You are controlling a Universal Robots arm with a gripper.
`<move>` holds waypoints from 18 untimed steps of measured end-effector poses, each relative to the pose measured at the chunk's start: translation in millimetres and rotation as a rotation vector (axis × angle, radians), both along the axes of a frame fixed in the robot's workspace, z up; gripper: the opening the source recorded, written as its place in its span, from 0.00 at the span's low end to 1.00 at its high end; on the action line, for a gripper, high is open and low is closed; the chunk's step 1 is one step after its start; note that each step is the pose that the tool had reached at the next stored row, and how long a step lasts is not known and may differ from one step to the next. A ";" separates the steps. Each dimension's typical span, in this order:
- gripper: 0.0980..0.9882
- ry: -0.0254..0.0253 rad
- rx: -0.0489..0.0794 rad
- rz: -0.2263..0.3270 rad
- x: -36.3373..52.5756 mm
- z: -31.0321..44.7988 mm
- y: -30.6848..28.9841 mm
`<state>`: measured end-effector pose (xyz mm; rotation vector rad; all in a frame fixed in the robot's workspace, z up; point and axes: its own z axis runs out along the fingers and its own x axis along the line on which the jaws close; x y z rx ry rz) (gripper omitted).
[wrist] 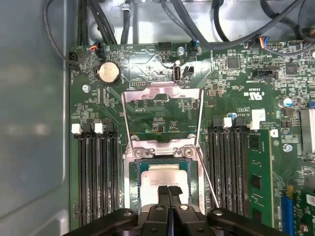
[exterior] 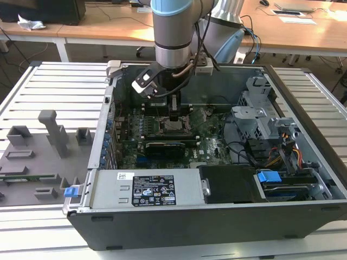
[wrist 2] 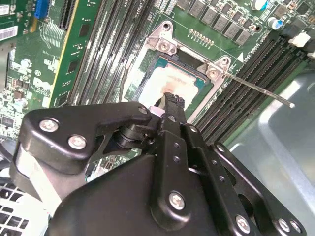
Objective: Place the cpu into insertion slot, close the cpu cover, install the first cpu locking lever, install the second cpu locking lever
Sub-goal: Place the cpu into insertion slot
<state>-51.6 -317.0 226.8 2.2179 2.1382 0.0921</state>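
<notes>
In the first wrist view the insertion slot (wrist: 134,172) already holds the cpu (wrist: 162,176), with the gripper (wrist: 168,189) just over it, fingers together; the cpu cover (wrist: 147,93) stands open and a locking lever (wrist: 206,178) looks unlatched, so three steps seem left

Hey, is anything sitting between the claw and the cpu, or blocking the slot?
Nothing visible. The cpu already lies in the insertion slot, the cpu cover is swung open, and the claw is right over the cpu.
</notes>
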 end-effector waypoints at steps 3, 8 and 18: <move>0.01 0.0000 -0.002 0.000 0.0 5.7 0.0; 0.01 0.0000 -0.006 0.000 0.0 17.7 0.1; 0.01 -0.0002 -0.010 0.000 0.0 34.7 0.2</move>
